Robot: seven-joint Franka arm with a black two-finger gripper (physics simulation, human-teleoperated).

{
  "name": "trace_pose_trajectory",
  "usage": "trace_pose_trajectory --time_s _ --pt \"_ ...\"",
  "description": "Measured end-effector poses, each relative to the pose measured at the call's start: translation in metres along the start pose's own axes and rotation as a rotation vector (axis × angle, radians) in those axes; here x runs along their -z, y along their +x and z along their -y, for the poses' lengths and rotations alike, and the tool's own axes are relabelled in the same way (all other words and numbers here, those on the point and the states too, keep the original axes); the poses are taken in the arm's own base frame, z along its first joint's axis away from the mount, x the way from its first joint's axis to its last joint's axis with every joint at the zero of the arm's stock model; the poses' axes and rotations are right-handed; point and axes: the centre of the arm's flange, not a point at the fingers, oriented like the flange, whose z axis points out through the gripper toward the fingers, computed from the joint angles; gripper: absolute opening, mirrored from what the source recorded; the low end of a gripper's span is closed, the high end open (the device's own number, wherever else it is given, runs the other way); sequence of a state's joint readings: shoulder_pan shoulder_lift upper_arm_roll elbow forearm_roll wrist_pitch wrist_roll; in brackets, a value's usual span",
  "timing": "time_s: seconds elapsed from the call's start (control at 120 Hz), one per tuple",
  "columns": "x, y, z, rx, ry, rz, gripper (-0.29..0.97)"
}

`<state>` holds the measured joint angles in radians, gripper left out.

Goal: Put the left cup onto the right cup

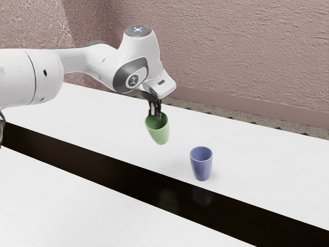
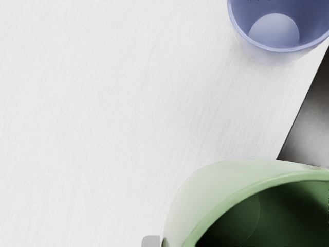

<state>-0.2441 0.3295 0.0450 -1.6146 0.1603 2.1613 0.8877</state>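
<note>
Item: green cup (image 1: 158,128), tilted, hung clear of the white table (image 1: 257,149) from the gripper (image 1: 154,110), its fingers pinched narrowly on the rim; blue cup (image 1: 201,162) stood upright at its four o'clock; the carry likely needed levelling and centring over the blue rim before lowering.

in your wrist view the green cup (image 2: 226,200) is blurred and cut off by the frame; the blue cup (image 2: 272,31) loses part of its rim. in the exterior view the arm (image 1: 31,77) is cut off at 9 o'clock.
</note>
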Motion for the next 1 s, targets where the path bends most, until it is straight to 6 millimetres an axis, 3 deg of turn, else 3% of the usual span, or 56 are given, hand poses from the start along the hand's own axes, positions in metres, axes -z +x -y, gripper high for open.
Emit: trace_pose_trajectory --time_s 0.108,0.375,0.6,0.858,1.0 --pt "-0.003 0.007 0.003 -0.006 0.0 0.009 -0.11" --pt "-0.009 0.055 -0.003 -0.06 0.015 0.001 -0.11" --pt "0.003 0.086 -0.015 -0.1 0.049 0.003 -0.11" --pt "0.032 0.093 -0.023 -0.108 0.062 -0.019 -0.11" --pt "0.038 0.09 -0.025 -0.094 0.032 -0.012 -0.11"
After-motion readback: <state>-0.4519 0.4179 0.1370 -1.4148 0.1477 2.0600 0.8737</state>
